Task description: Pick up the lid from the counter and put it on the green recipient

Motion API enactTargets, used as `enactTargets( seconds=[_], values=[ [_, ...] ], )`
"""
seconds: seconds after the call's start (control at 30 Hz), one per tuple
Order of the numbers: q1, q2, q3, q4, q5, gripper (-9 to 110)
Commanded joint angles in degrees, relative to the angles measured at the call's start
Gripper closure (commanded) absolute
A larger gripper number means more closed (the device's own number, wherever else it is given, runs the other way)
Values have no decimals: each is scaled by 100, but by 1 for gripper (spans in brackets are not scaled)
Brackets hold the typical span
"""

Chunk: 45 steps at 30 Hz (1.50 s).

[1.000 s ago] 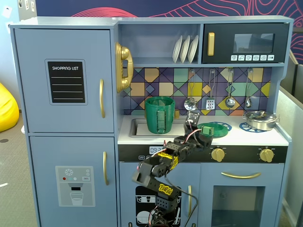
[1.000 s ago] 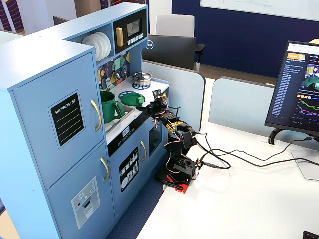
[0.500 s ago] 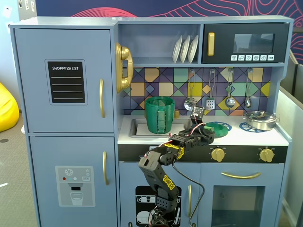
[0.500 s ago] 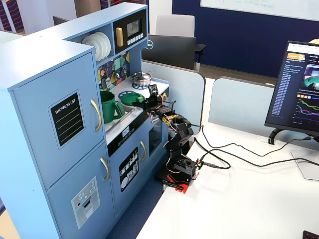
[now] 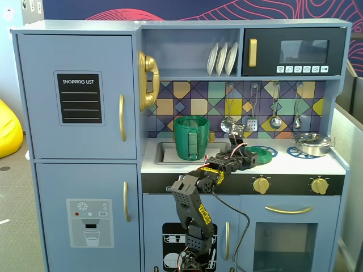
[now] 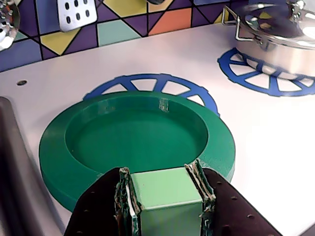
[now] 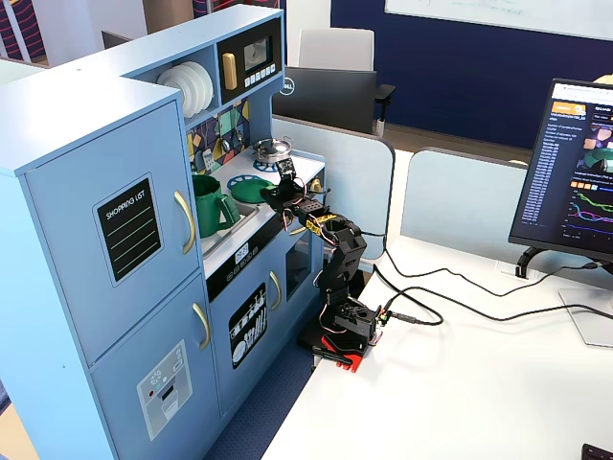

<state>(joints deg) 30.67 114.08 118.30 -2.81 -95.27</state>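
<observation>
In the wrist view we saw our gripper with both fingers clamped on the light green tab handle of the lid. The lid lay on the white counter over a blue burner ring. The green recipient stood at nine o'clock from the lid in a fixed view, by the sink. The silver pot sat at two o'clock.

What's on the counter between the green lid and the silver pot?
Only bare white counter and blue burner rings between the lid and pot, wrist view.
</observation>
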Motion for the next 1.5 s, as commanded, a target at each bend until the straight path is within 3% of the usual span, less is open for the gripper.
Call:
enactTargets(
  seconds=[0.0,0.57,0.97,1.47],
  values=[
    [-220,237,-782,-35,62,101],
    [-1688,422,-4219,2452,413,101],
    [-2909,554,-4289,3234,70,101],
    [-2812,686,-3841,3322,35,102]
  ],
)
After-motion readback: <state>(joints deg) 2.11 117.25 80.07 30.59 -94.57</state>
